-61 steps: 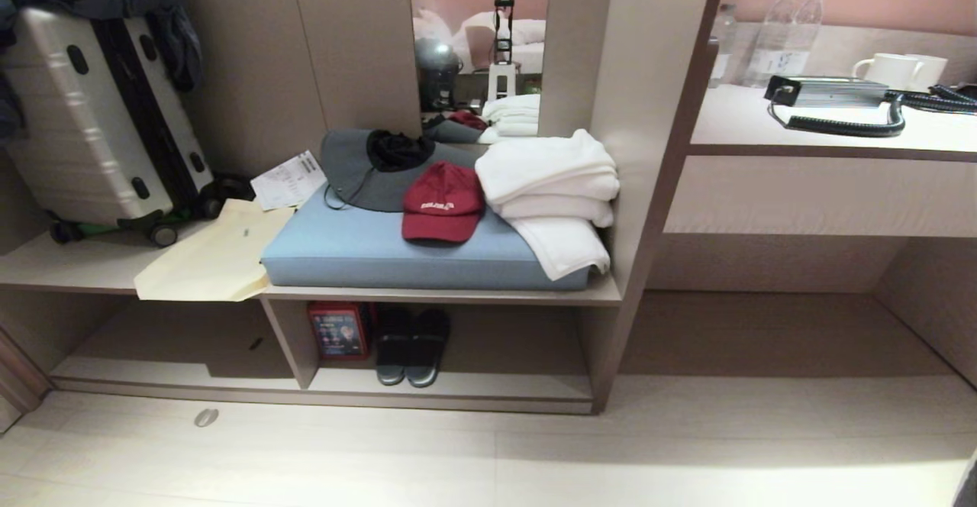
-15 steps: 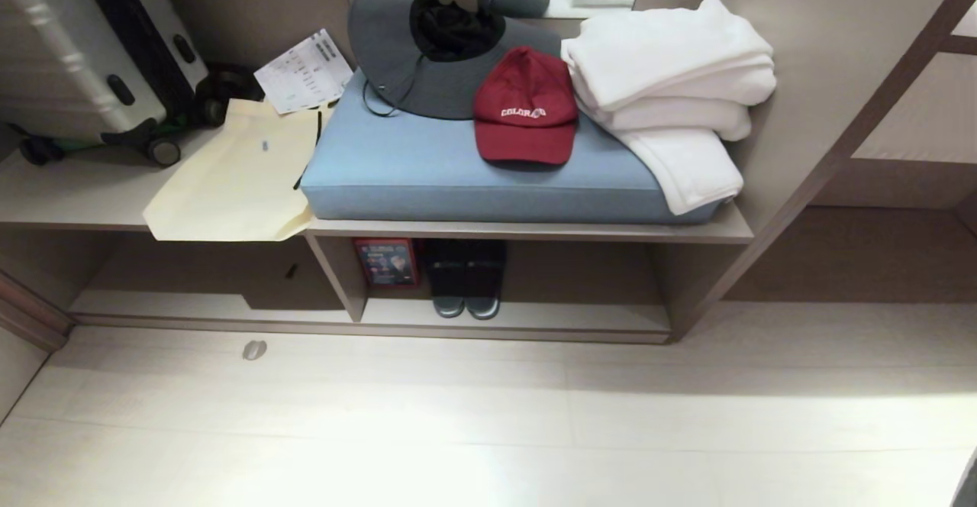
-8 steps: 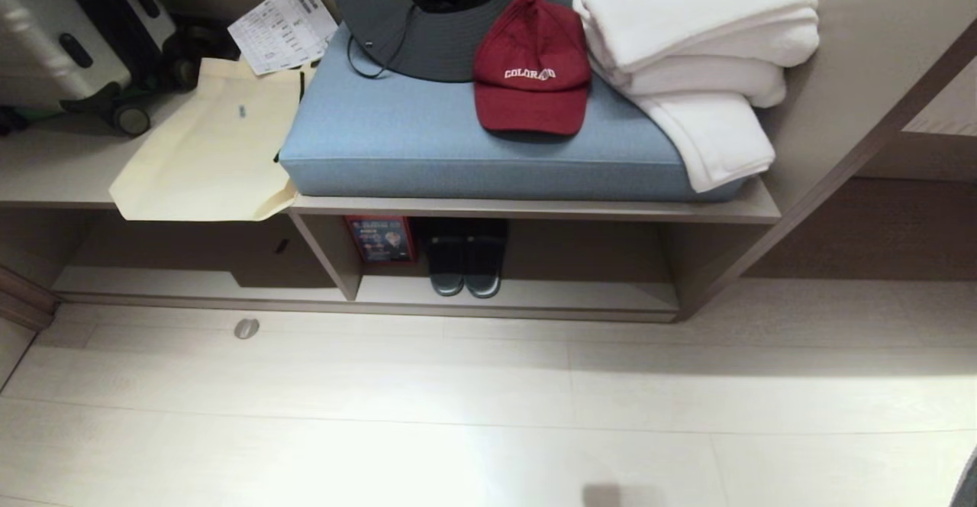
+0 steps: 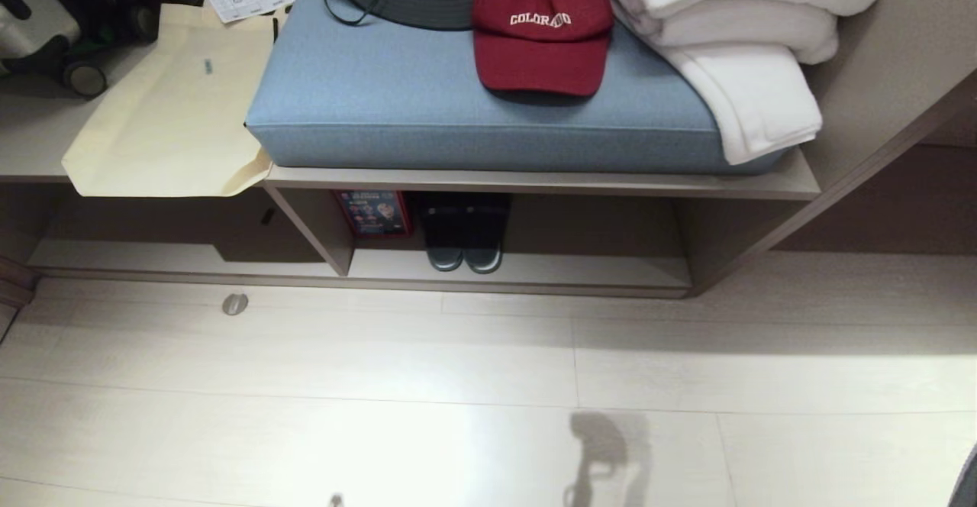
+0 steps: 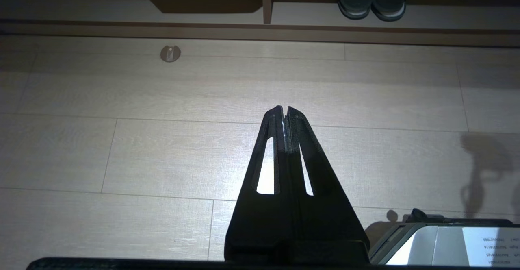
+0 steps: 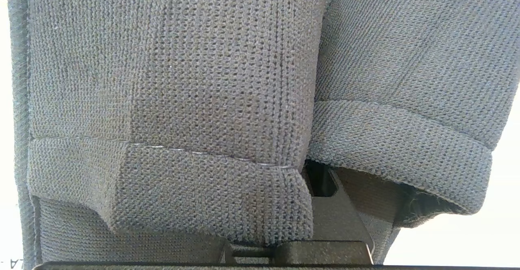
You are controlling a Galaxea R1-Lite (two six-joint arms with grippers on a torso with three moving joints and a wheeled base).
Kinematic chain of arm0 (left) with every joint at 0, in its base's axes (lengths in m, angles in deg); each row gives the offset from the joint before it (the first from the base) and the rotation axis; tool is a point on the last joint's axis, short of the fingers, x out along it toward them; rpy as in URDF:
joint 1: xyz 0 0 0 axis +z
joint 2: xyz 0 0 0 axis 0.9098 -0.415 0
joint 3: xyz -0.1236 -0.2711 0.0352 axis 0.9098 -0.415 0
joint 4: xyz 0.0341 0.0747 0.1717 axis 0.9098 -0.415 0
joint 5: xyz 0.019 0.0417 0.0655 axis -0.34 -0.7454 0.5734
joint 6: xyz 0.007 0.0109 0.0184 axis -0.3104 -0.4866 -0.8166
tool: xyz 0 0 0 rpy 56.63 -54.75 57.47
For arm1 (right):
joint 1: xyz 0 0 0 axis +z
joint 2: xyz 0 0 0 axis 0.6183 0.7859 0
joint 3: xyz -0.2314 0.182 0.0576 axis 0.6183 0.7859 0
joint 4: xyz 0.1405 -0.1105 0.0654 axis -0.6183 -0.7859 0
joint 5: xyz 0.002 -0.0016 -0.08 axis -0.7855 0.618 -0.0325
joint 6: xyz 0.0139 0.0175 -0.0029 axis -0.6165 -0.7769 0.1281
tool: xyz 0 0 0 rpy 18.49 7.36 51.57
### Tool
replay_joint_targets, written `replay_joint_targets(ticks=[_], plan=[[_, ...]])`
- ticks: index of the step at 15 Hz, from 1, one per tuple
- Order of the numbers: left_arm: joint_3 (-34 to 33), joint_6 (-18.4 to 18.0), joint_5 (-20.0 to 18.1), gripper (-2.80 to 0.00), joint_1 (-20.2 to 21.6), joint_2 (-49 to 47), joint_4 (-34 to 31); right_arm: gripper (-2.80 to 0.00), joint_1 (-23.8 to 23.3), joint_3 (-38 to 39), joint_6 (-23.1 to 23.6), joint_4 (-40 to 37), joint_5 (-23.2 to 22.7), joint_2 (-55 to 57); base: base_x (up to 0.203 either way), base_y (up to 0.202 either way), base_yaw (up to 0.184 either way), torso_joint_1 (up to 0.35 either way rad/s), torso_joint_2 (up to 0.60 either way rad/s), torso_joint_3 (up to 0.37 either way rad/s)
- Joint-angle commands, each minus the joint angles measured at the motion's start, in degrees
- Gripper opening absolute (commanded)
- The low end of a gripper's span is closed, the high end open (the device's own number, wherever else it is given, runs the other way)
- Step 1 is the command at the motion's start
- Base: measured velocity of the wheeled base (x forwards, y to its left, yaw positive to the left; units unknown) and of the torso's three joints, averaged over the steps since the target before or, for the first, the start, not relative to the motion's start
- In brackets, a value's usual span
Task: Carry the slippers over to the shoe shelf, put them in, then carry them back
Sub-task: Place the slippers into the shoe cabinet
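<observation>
Grey-blue knitted slippers (image 6: 174, 99) fill the right wrist view, two side by side, hanging in front of the camera. My right gripper (image 6: 321, 221) is shut on the slippers, and the fabric hides its tips. The shoe shelf (image 4: 580, 272) is the low beige compartment under the bench, with an upright divider (image 4: 317, 228) at its left. My left gripper (image 5: 284, 109) is shut and empty above the pale floor, a good way short of the shelf (image 5: 447, 16). Neither gripper shows in the head view.
A darker pair of slippers (image 4: 464, 241) and a red box (image 4: 374, 213) stand in the shelf's left part. On the bench lie a blue cushion (image 4: 458, 110), red cap (image 4: 542, 41), white towels (image 4: 748, 33) and cream bag (image 4: 168, 117). A round disc (image 4: 234, 304) sits in the floor.
The head camera has sunk and tipped down, so bench and shelf slid up the picture and more floor shows. An arm's shadow now falls on the floor at the bottom.
</observation>
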Motion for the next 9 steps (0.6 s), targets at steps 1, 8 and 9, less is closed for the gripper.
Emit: replay_joint_targets(ticks=[1, 8, 9], plan=[[0.0, 0.0, 0.0, -2.80, 0.0, 0.0, 0.0, -2.80, 0.0, 0.0, 0.0, 0.0, 0.0, 0.1, 0.000, 0.000, 0.000, 0.003, 0.00, -0.197], [0.0, 0.1, 0.0, -2.80, 0.0, 0.0, -0.1, -2.80, 0.0, 0.0, -0.1, 0.0, 0.0, 0.1, 0.000, 0.000, 0.000, 0.003, 0.00, -0.200], [0.0, 0.1, 0.0, -2.80, 0.0, 0.0, -0.2, -2.80, 0.0, 0.0, 0.0, 0.0, 0.0, 0.1, 0.000, 0.000, 0.000, 0.000, 0.00, -0.199]])
